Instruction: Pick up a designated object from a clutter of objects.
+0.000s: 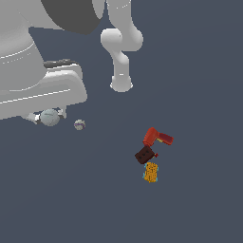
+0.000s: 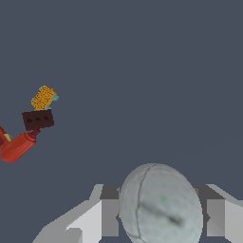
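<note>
Pale ball [image 2: 161,209], smooth, round, probably light and slippery, sits clasped across its middle by the pincer [image 2: 159,216]

Flat, even, rather dim light falls on both renders, with no cast shadows and no glare. Edges look soft and coarse; the red drill [image 1: 156,137] stays faintly blurred.

The pale blue-grey ball [image 1: 50,117] sits between the fingers of the tool [image 1: 48,116], smooth with faint seam lines in the wrist view [image 2: 161,206]. The marked grey ball [image 1: 79,125] lies just beside it on the surface [image 1: 199,71]. Well apart, the red drill [image 1: 156,137], dark brown box [image 1: 144,154] and orange-yellow block [image 1: 151,172] lie clustered, touching in a row.
</note>
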`<action>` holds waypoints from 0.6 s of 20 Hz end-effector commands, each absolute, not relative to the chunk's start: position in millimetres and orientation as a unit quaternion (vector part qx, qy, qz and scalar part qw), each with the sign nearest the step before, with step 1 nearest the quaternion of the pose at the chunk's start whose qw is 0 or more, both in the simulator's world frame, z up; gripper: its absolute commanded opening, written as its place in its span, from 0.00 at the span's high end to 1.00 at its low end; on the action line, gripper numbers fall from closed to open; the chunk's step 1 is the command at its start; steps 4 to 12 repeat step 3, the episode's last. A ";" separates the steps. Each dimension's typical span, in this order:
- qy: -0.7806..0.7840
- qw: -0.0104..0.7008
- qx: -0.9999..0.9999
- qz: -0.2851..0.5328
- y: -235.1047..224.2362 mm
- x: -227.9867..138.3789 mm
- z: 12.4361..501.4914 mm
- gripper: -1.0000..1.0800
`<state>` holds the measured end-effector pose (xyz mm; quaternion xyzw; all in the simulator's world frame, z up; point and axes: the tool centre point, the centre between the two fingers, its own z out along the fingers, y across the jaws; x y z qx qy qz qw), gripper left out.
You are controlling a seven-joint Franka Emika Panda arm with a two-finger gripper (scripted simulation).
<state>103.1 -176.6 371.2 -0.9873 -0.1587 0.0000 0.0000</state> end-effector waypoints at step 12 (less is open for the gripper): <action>-0.159 0.000 -0.987 0.000 -176.7 105.0 373.7 1.00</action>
